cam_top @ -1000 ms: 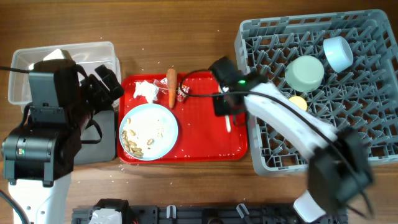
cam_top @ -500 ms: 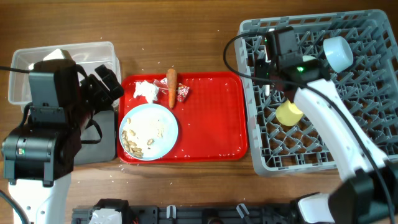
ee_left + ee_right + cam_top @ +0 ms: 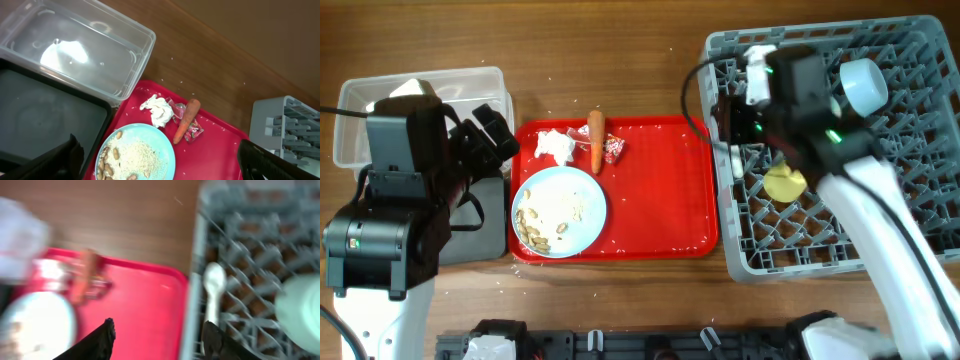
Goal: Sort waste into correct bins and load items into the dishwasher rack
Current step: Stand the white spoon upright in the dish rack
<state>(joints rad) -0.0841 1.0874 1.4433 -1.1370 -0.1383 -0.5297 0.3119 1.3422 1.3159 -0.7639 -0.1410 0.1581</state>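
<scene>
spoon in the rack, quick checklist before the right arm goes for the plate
1. spoon lying in the dishwasher rack, apart from the fingers: ok, though blurred
2. right gripper open: ok
3. left gripper open: ok
4. plate emptied of food scraps: not ok
5. carrot, tissue, wrapper binned: not ok, all on the red tray
6. clear tub unobstructed: ok

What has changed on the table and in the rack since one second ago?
The right gripper went from the red tray's right edge rightwards to over the rack. The spoon left the tray with it and now lies in the rack, let go, jaws open. The left gripper, plate, carrot and tissue stayed put.
</scene>
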